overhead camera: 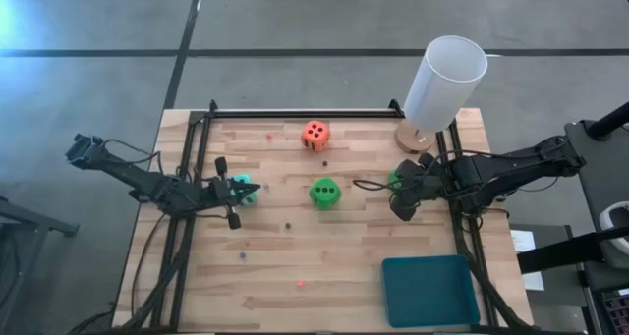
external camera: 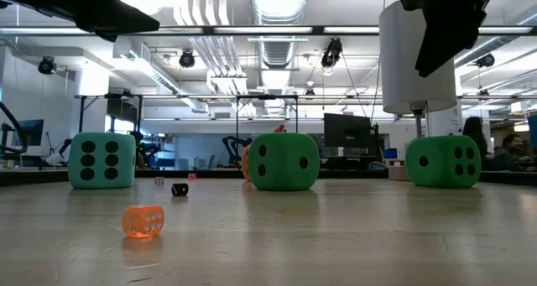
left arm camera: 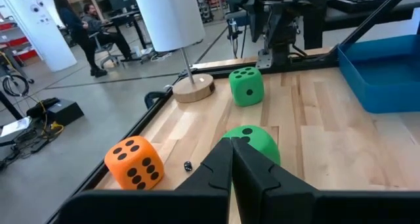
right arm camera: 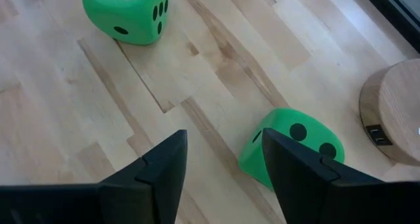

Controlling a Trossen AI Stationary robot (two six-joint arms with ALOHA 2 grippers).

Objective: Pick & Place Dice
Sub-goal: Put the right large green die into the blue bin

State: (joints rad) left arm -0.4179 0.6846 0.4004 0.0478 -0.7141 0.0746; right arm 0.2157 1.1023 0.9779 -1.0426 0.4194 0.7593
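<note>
From where I stand, none of the dice has gone anywhere yet. The blue tray (overhead camera: 430,290) at the lower right of the high view, the likely drop spot as I judge it, holds nothing I can see.

Four large dice and several small ones sit on the tabletop (overhead camera: 295,256). The orange-red die (overhead camera: 315,134) lies near the top centre, one green die (overhead camera: 324,192) in the middle, and the other green die (overhead camera: 397,179) just right of it, tucked against the right tool (overhead camera: 403,199). The turquoise die (overhead camera: 243,190) sits centre-left, right at the tip of the left tool (overhead camera: 246,189).

The right tool hangs above its green die (right arm camera: 293,153) with its fingers (right arm camera: 161,168) parted to a moderate gap and nothing between them; the wrist view shows the die just ahead of that gap, resting on the wood. The left tool (left arm camera: 231,159) is pinched to a narrow close with nothing in it, pointing toward the middle green die (left arm camera: 256,143).

So I would say the job is at its start: the right arm looks lined up for a first pick, and all four large dice are left to carry. A tall white cylinder (overhead camera: 444,82) on a wooden base stands at the upper right, close to that arm's working space.
</note>
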